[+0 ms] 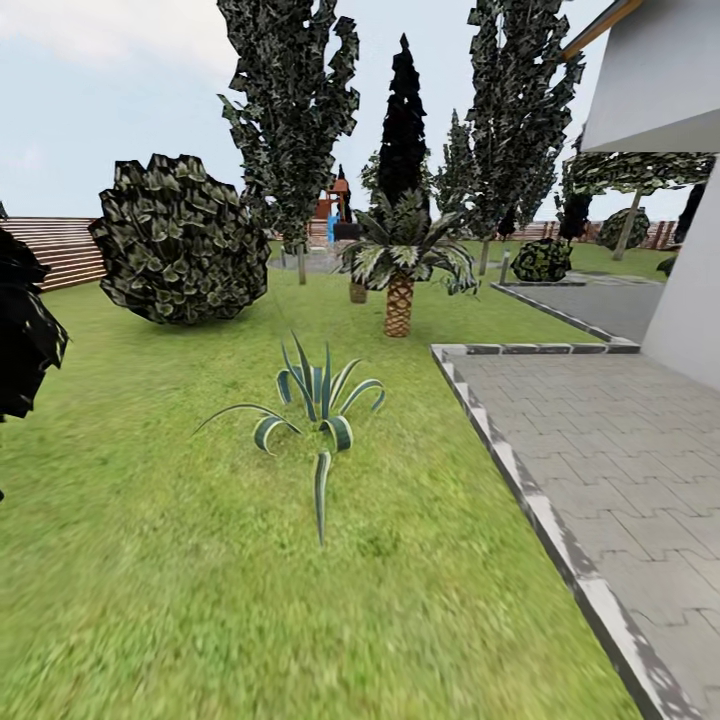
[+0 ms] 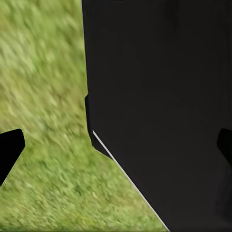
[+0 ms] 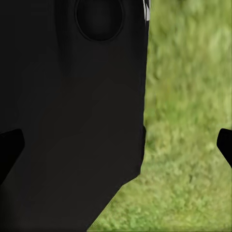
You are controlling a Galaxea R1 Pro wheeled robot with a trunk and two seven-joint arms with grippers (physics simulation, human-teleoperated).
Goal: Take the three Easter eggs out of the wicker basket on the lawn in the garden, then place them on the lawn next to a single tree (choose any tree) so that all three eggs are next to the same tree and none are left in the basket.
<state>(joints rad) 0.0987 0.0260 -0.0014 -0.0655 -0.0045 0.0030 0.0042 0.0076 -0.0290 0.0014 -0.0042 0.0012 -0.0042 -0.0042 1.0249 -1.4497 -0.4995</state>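
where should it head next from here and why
Probably keep driving forward over the lawn, left of the paving, skirting the spiky plant, scanning for the basket. Both grippers, left and right, look open with nothing between the fingertips.

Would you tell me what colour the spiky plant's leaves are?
Blue-green with pale cream edges, seen best in the head view: spiky plant.

Black, flat-sided body panel (image 2: 159,106); dark hand fingertips (image 2: 9,150), seemingly matte.

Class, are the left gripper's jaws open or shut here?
Open: the left gripper's two black fingertips sit far apart at opposite picture edges, holding nothing.
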